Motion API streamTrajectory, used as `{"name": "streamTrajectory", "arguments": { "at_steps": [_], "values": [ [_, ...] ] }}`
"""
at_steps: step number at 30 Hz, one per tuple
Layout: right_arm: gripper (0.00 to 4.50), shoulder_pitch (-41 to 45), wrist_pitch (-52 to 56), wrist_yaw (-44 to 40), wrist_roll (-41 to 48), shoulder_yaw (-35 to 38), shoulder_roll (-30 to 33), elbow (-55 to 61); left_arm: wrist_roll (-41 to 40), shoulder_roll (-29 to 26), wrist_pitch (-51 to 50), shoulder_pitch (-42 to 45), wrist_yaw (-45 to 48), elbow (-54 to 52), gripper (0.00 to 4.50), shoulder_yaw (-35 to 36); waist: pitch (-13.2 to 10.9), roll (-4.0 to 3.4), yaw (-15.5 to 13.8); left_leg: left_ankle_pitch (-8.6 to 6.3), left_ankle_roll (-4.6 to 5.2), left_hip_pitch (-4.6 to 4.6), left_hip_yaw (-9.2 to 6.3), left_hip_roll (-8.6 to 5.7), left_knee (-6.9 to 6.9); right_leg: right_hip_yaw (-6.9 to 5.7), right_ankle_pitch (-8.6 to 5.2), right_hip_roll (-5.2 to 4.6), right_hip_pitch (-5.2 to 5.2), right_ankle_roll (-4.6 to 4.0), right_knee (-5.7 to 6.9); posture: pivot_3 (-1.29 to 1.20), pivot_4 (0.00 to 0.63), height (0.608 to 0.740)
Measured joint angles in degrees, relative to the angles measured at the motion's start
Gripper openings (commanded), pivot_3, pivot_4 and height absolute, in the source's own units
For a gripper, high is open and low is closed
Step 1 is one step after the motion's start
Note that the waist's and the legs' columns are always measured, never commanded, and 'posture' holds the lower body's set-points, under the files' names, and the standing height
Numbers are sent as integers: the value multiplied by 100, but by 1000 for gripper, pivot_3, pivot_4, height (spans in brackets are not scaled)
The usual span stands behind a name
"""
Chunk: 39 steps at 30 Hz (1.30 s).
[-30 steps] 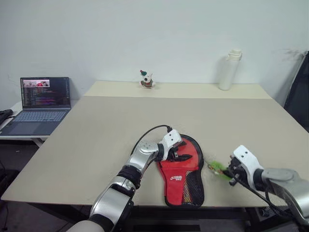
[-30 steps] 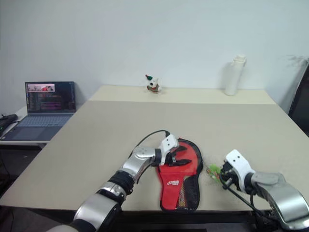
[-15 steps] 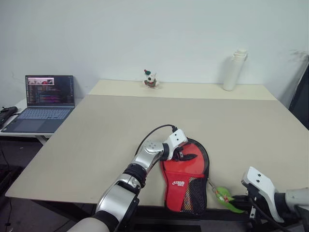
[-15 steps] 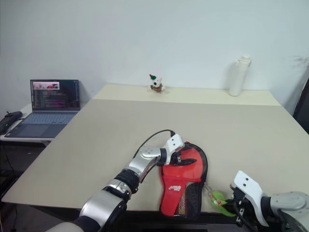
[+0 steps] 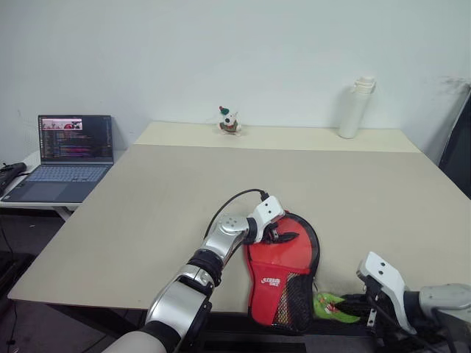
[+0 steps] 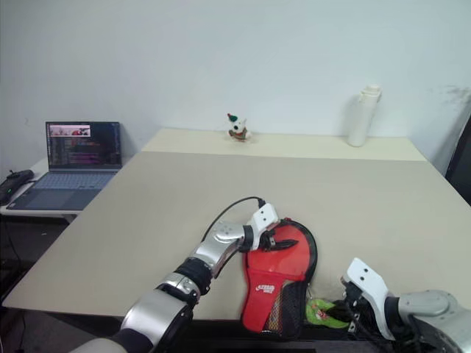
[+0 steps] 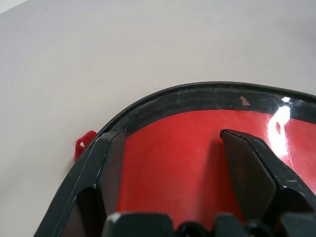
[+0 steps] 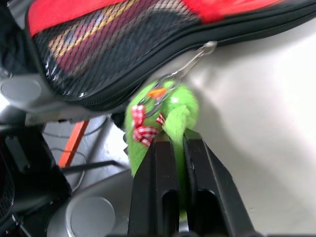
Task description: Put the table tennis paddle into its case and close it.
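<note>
The case (image 5: pixel 283 272) lies red face up near the table's (image 5: pixel 147 206) front edge, its narrow mesh-pocket end hanging a little over that edge. The table tennis paddle is hidden. My left gripper (image 5: pixel 283 237) rests on the case's round end, open, with both fingers (image 7: pixel 247 168) spread across the red face inside the black rim. The green fuzzy charm (image 8: pixel 165 118) hangs on its cord from the case's zip at the front edge, right of the case. My right gripper (image 8: pixel 177 143) is shut on the charm, low at the table's front right.
An open laptop (image 5: pixel 66 158) sits on a side table to the left. A white bottle (image 5: pixel 355 107) and a small figurine (image 5: pixel 227 121) stand at the table's far edge. A dark chair back (image 5: pixel 460 154) shows at the right.
My right gripper has drawn the green charm back toward the front edge and closer to the case's narrow end. The left gripper has stayed on the case. The camera shifted slightly.
</note>
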State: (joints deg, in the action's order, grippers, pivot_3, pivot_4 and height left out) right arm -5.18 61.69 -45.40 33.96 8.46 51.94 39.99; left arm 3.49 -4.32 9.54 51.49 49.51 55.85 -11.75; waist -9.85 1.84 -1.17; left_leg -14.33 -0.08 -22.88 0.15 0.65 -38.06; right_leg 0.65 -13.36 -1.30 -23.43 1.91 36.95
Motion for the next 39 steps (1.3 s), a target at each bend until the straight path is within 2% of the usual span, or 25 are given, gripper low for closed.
{"name": "streamTrajectory", "arguments": {
  "at_steps": [3, 8, 12, 20, 24, 30, 34, 37, 39],
  "values": [
    [2109, 445, 157, 53, 282, 181, -99, -185, -197, -225, -245, -235, 88, -481, 3315, 198, -8, 4, 82, 0, 0, 0, 2, 7, 4, 5, 1, 5, -6, -2, 3, 0, 150, 740],
    [2109, 1720, 431, 372, 758, 593, -550, -968, -1207, -809, -1495, -970, 655, -2530, 3315, 698, -17, 3, 172, 0, 0, 1, 3, 14, 9, 11, 2, 9, -10, -6, 9, 0, 150, 740],
    [2109, 2250, 103, 616, 465, 248, -827, -1749, -1865, -1569, -2577, -1559, 987, -3744, 3315, 1042, -16, 0, 174, 0, 0, 3, -3, 15, 12, 16, -1, 13, -10, -11, 9, 0, 150, 740],
    [2109, 3018, -915, 1055, -460, -679, -1952, -3323, -2126, -2414, -3366, -2315, 1187, -4650, 3315, 1118, -20, -2, 140, 1, 0, 1, 4, 9, 6, 13, 1, 4, -11, -10, 9, 0, 150, 740],
    [2109, 3249, -1369, 1230, -888, -960, -2338, -4042, -2135, -2476, -3436, -2480, 1070, -4868, 3315, 1125, -21, -3, 135, 0, 0, -1, 8, 8, 8, 15, 16, 2, -14, -36, 8, 0, 150, 740],
    [2109, 3420, -1647, 1330, -1261, -1044, -2577, -4707, -2140, -2478, -3526, -2661, 930, -5060, 3315, 1098, -21, -4, 151, 1, 0, 2, 10, 11, 8, 15, 18, 3, -16, -39, 15, 0, 150, 740],
    [1243, 3517, -1613, 1312, -1291, -1044, -2677, -4805, -2142, -2479, -3534, -2673, 879, -5146, 3315, 1092, -21, -5, 164, 1, 0, 7, 10, 14, 7, 16, 18, 7, -15, -40, 19, 0, 150, 740],
    [187, 3597, -1566, 1300, -1315, -1038, -2719, -4837, -2141, -2482, -3533, -2674, 878, -5146, 3315, 1083, -21, -5, 167, 1, 0, 7, 11, 15, 7, 17, 19, 8, -15, -41, 19, 0, 150, 740],
    [32, 3639, -1559, 1287, -1345, -1046, -2736, -4864, -2141, -2489, -3528, -2674, 879, -5146, 3315, 1072, -21, -5, 168, 1, 0, 7, 12, 15, 7, 17, 20, 8, -15, -44, 17, 0, 150, 740]
  ]
}}
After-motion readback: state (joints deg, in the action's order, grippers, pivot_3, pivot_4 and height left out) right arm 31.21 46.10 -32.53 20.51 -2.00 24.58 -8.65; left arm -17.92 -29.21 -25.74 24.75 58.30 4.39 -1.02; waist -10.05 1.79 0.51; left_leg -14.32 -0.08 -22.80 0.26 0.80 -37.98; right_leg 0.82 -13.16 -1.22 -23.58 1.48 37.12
